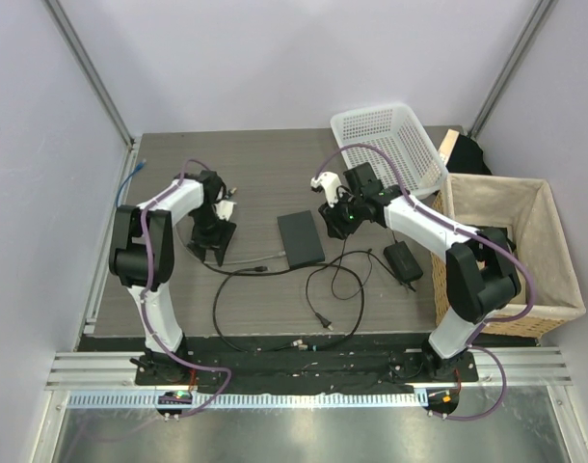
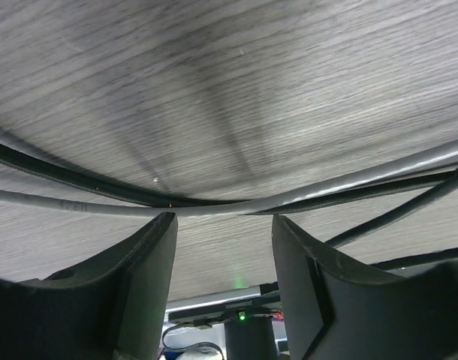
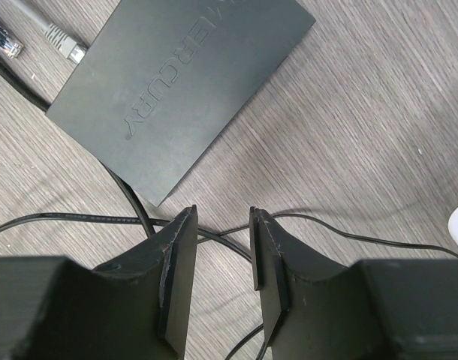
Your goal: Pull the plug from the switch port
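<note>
Approach stage, with left gripper [image 2: 223,225] spread at thin grey cable [image 2: 64,204] and right gripper [image 3: 221,217] spread, empty, right of flat dark-grey switch box [image 3: 184,75]. Next: pinch grey plug [image 3: 64,39] (seating unclear), pull straight out.

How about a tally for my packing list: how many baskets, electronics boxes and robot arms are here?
Baskets: 2 (white mesh basket, lined wicker basket)
Electronics boxes: 2 (flat dark-grey switch, black power brick)
Robot arms: 2 (left arm, right arm)
Total: 6
</note>
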{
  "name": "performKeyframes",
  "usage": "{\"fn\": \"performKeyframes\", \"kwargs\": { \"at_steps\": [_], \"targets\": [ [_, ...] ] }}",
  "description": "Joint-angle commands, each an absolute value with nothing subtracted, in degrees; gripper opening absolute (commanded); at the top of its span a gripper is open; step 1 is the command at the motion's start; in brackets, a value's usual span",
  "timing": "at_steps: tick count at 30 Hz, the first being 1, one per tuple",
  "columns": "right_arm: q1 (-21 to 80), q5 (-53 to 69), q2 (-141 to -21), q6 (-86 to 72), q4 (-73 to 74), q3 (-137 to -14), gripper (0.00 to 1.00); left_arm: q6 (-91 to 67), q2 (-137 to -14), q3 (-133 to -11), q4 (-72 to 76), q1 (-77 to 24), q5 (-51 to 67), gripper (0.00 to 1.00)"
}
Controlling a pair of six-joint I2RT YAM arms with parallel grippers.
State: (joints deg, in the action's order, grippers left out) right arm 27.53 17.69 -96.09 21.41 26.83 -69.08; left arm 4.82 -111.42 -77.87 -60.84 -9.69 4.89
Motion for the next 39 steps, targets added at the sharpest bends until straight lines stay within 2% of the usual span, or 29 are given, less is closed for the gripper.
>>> {"fn": "performKeyframes", "kwargs": {
  "at_steps": [1,8,13,19,23,24,27,29,31,34,39],
  "targets": [
    [27.33,17.49,-94.83,22.67,25.14,-70.13,0.41,7.81,-112.15,-75.51,-58.11,-9.4,0.45,0.57],
    [26.98,18.28,-99.05,19.25,23.74,-75.49,0.42,15.8,-113.2,-70.58,-51.77,-3.61,-13.7,0.53],
    [26.64,17.4,-97.91,20.3,23.38,-75.41,0.43,20.21,-116.01,-74.7,-47.73,2.37,-20.04,0.51],
    [25.84,21.61,-96.77,18.54,23.03,-73.74,0.43,19.07,-114.8,-83.14,-53.42,0.53,-7.14,0.5],
    [25.84,21.71,-98.52,18.9,22.94,-76.37,0.45,19.78,-110.58,-86.21,-56.42,-3.95,2.96,0.62],
    [25.84,21.53,-99.05,18.55,23.03,-77.94,0.46,19.95,-109.87,-87.7,-58.08,-4.65,9.95,0.65],
    [25.93,24.77,-101.42,17.06,22.85,-81.72,0.46,19.25,-108.89,-89.9,-58.71,-5.45,18.78,0.68],
    [26.1,28.2,-104.48,13.28,22.16,-83.66,0.44,16.62,-110.73,-91.05,-58.36,-5.54,20.3,0.7],
    [27.24,29.35,-106.25,10.39,21.19,-85.6,0.39,14.95,-112.84,-93.16,-58.27,-5.54,22.05,0.7],
    [30.04,29.88,-109.15,9.93,21.0,-88.06,0.36,11.61,-115.83,-93.96,-56.96,-5.45,23.73,0.68],
    [33.04,30.06,-111.62,8.26,20.22,-90.09,0.35,7.13,-118.82,-91.67,-53.0,-5.71,25.4,0.56]
  ]
}}
